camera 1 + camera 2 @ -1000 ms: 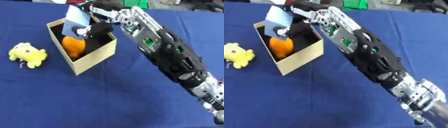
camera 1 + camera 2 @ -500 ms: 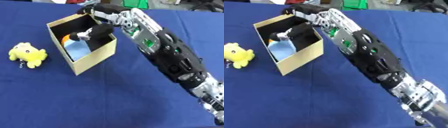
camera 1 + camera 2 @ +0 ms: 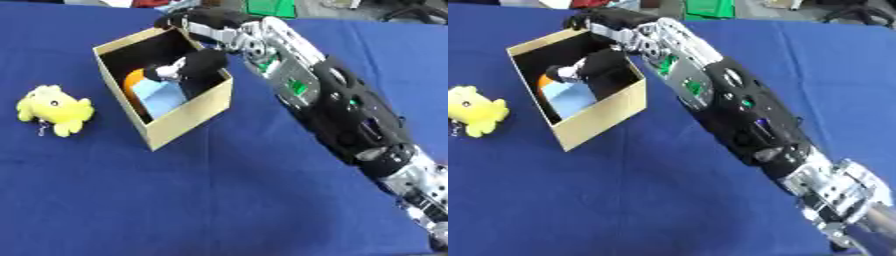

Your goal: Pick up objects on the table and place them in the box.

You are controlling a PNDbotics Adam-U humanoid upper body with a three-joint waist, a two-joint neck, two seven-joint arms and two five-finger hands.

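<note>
The light blue object [image 3: 164, 98] lies inside the cardboard box [image 3: 188, 117] in the upper left of the frame, against an orange object [image 3: 133, 83]. The right hand [image 3: 188, 67] reaches into the box, fingers relaxed and holding nothing. Lifting out, it could catch the box's near wall and drag it. The yellow plush toy [image 3: 52, 109] waits at far left.

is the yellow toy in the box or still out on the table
Out. The yellow toy lies on the blue cloth, left of the box, apart from it.
</note>
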